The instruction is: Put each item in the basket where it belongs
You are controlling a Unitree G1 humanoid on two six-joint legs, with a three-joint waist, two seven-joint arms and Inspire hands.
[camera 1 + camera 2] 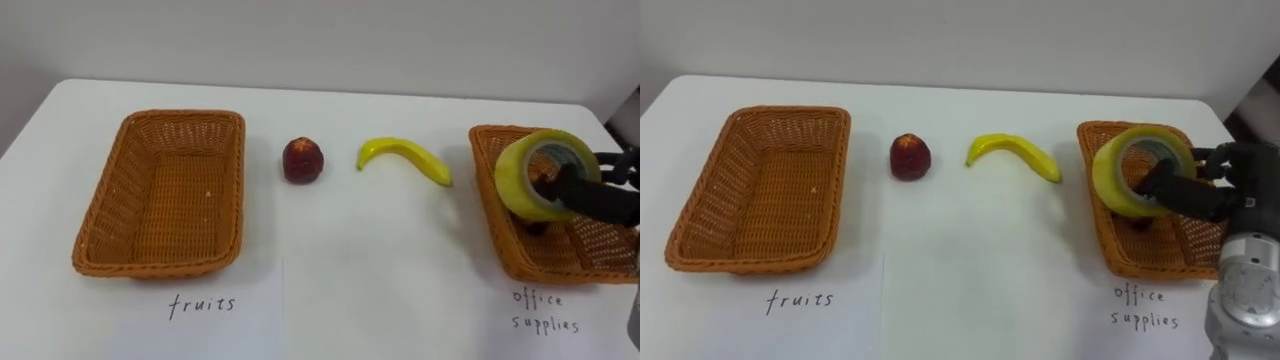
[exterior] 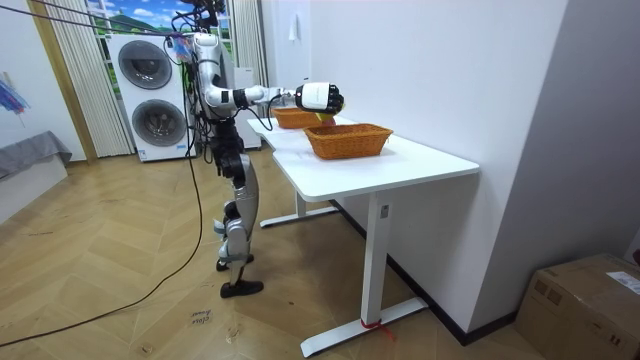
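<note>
While your right hand (image 1: 1205,192) grips the roll of tape (image 1: 1114,182), fingers curled through its core and over the rim, the roll hangs just above the supplies basket (image 1: 1140,268), which lies directly beneath the hand. Judge the roll as stiff and fairly light, with a smooth outer band that would likely slip under a flat pinch, so the hooked hold through the hole looks like the safer one. It stands on edge in your grip, so if you let it go that way it may roll against the wicker wall; tipping it flat first would settle it better.

To the hand's left, just past the basket's left rim, the banana (image 1: 1012,152) lies on the table (image 1: 960,270). Treat it as soft and easily bruised, and take it across the thick middle of the curve, not by the tips. Further left sits the red fruit (image 1: 910,157), round and probably firm, so it could roll at a nudge; wrap it from above. The fruit basket (image 1: 740,262) stands well apart, at the far left.
</note>
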